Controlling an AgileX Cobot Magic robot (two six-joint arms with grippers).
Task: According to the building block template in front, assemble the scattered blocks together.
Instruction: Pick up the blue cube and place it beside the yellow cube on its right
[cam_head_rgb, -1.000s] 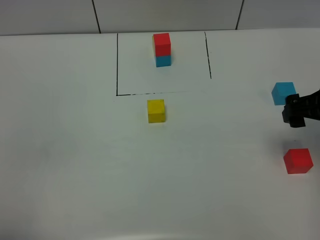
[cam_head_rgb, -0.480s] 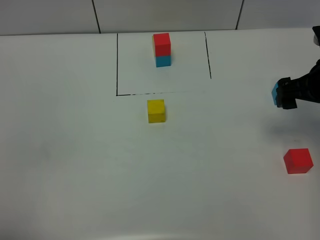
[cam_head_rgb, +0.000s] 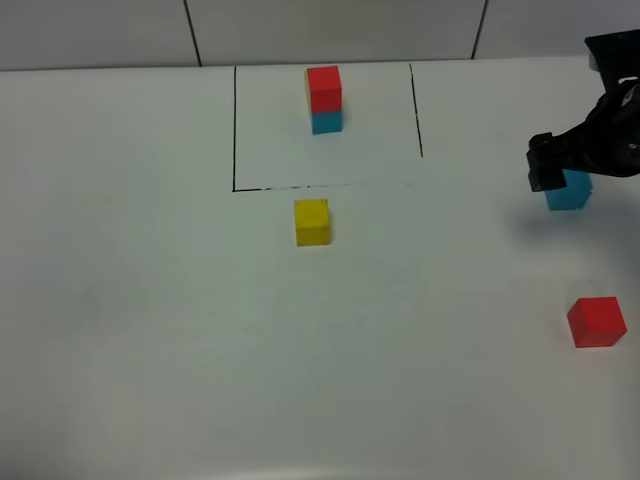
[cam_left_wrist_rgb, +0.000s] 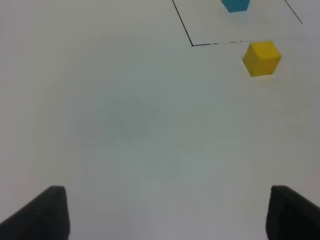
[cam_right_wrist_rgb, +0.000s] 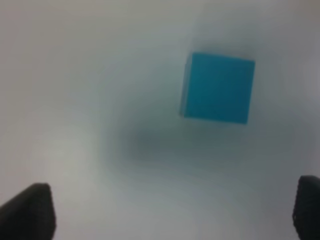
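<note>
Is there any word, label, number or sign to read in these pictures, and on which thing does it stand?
None can be read in any view.
The yellow cube, the cyan cube, the red cube and the template all show plain faces.
The table bears only a thin black line drawn as a frame, with no letters or digits.

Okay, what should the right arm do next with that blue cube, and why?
Probably centre the right gripper over the cyan-blue cube and lower it around the cube. The jaws stand open and empty. The cube sits free on the table ahead of them, a little off the middle between them, so nothing is gripped yet.
</note>
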